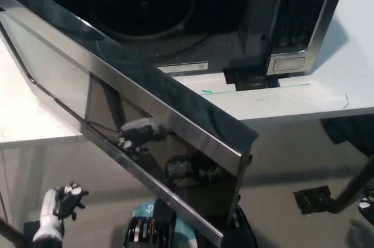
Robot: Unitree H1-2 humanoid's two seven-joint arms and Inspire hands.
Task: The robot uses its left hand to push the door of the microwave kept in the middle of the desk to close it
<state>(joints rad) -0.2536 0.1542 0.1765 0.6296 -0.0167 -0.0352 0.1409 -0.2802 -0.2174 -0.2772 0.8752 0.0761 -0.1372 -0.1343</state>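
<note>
- the microwave (280,20) is seen on the white tabletop (327,93), its door (134,113) swung wide open.
- the left robot hand (67,198) is held low beside the door, apart from it, fingers loosely spread, gripping nothing.

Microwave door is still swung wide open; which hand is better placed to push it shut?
Left. The white left hand sits low beside the door's outer face, apart from it. No right hand is in view.

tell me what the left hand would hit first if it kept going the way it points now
Most likely the open microwave door. The left hand sits low, apart from the door, pointing up toward its glossy outer face. Depth is unclear from this view.
</note>
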